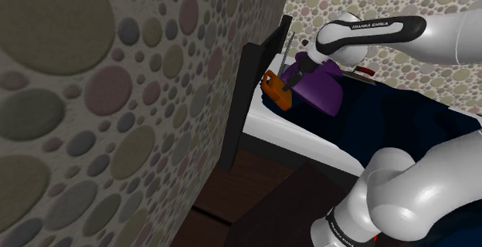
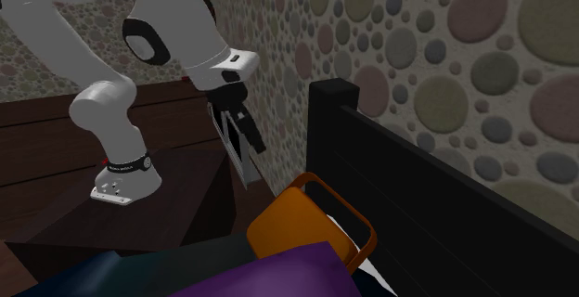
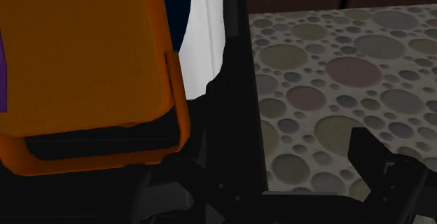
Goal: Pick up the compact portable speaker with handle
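Presently, the orange handled speaker (image 2: 289, 228) sits lower centre of the second exterior view, between purple pillow (image 2: 278, 275) and black headboard (image 2: 418, 170). Gripper (image 2: 241, 145) hangs upper left of it, fingers apart, clasping nothing.

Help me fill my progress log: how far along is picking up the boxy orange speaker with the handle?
Done: the approach, with the all-black two-finger gripper close beside the boxy orange speaker with handle. In hand: lining up; the fingers stand apart, not around it. Left: the grasp and lift, since the speaker lies against the purple pillow by the black headboard.
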